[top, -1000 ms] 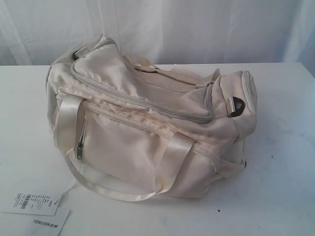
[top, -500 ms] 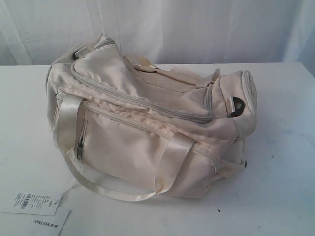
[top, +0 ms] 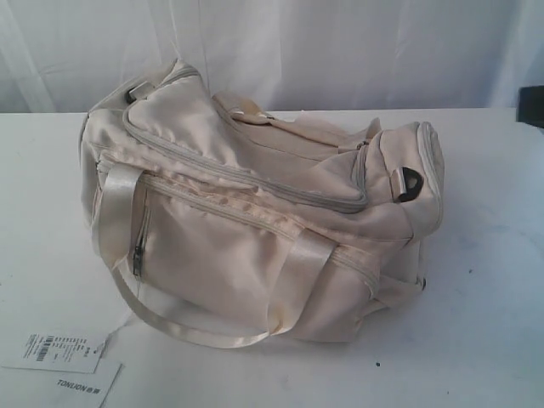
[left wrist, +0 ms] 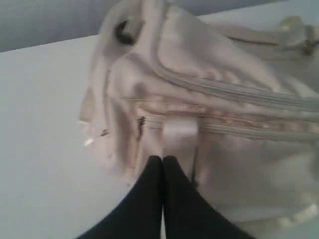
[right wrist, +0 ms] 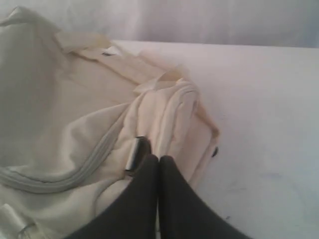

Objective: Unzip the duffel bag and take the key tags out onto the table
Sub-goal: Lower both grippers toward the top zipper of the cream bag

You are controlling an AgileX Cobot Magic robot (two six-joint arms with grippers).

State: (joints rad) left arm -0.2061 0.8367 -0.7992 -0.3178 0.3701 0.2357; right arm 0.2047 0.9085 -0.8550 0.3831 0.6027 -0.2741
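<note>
The cream duffel bag (top: 255,212) lies on the white table (top: 484,323) with its grey top zip (top: 255,174) closed end to end. No key tags show anywhere. My left gripper (left wrist: 162,159) is shut with nothing in it, still away from the bag, pointing toward its left end and a ribbon handle (left wrist: 177,130). My right gripper (right wrist: 158,159) is shut and empty too, still away from the bag, pointing toward its other end and a black strap ring (right wrist: 137,152). In the exterior view only a dark bit of the right arm (top: 532,105) shows at the right edge.
White paper price tags (top: 64,365) with a barcode lie on the table at the front left. A ribbon handle (top: 195,327) loops onto the table in front of the bag. A white curtain (top: 340,51) hangs behind.
A dark part of the right arm has come into the exterior view at the right edge. The bag and the price tags have not moved.
</note>
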